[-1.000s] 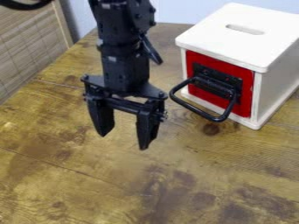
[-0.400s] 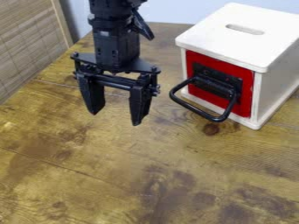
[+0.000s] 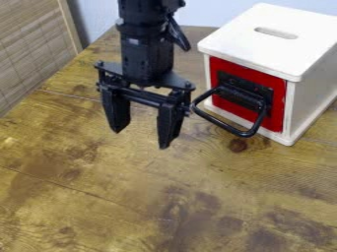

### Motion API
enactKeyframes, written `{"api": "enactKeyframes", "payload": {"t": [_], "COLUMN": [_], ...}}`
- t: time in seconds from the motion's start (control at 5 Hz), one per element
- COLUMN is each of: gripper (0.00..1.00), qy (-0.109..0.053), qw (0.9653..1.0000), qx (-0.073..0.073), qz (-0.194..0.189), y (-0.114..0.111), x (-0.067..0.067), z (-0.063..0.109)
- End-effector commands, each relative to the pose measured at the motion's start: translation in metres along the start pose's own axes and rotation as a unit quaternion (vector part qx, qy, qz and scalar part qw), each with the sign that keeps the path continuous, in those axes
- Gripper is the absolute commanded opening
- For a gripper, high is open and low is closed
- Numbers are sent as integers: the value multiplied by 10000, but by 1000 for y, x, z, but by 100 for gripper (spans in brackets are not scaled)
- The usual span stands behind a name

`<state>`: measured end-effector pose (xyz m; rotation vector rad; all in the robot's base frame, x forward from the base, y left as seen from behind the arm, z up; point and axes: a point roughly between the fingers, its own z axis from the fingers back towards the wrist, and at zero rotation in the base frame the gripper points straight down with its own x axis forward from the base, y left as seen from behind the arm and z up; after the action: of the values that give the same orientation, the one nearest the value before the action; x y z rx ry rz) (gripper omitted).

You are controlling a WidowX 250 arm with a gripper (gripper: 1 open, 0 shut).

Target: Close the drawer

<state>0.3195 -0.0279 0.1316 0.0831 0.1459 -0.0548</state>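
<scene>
gripper (image 3: 142, 132) with fingers spread, left of the red-fronted drawer (image 3: 245, 98) and its black loop handle (image 3: 232, 121)

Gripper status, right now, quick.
Gripper: open, fingers apart with nothing between them, hanging to one side of the drawer handle.

The scene is fairly bright, with soft, even light over the wooden tabletop (image 3: 99, 187). A pale sheen lies on the wood at the lower left, and its right side looks darker. The top of the white cabinet (image 3: 274, 37) is bright and nearly washed out, its front more shaded. The black arm (image 3: 145, 44) shows little surface detail. The picture is small and slightly soft throughout, fine edges a little fuzzy.
</scene>
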Motion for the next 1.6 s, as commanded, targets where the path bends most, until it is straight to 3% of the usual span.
{"api": "enactKeyframes", "payload": {"t": [0.0, 0.4, 1.0, 1.4], "gripper": [100, 100, 100, 100], "qy": [-444, -376, -233, -253], "qw": [9990, 9989, 9995, 9993], "qx": [-55, -154, -103, -48], "qz": [-14, 253, 160, 273], "y": [-13, -17, -9, -10], "x": [-3, 7, 4, 0], "z": [25, 17, 4, -1]}}
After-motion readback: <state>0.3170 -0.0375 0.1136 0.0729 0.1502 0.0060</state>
